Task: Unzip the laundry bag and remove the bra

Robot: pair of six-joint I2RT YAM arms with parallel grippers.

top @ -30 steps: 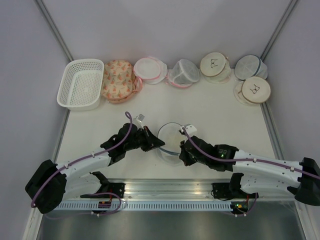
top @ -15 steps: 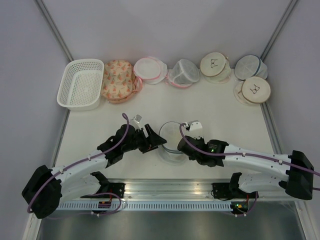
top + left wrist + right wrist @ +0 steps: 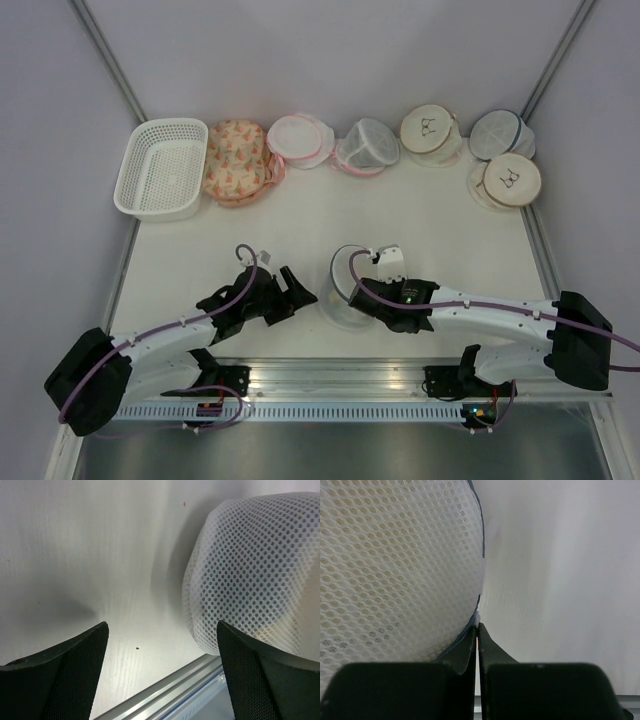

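Observation:
The laundry bag (image 3: 346, 282), white mesh with a dark blue zip rim, stands near the table's front edge between my arms. In the left wrist view the laundry bag (image 3: 255, 580) bulges at the right. My left gripper (image 3: 296, 290) is open just left of it, holding nothing, jaws wide over bare table (image 3: 162, 630). My right gripper (image 3: 358, 292) is at the bag's right side, shut (image 3: 478, 627) on a small white zip pull (image 3: 478, 618) at the blue rim. The bra is hidden inside; only a beige tint shows through the mesh (image 3: 395, 565).
Along the back stand a white basket (image 3: 162, 168), a floral pouch (image 3: 235, 160), two pink-trimmed bags (image 3: 300, 140) (image 3: 367, 146), two beige round bags (image 3: 430, 130) (image 3: 512, 178) and a blue-rimmed bag (image 3: 497, 132). An aluminium rail (image 3: 330, 375) runs along the front edge.
My left gripper has opened, let go of the bag and drawn back to the left. My right gripper has moved right along the bag's rim, still shut.

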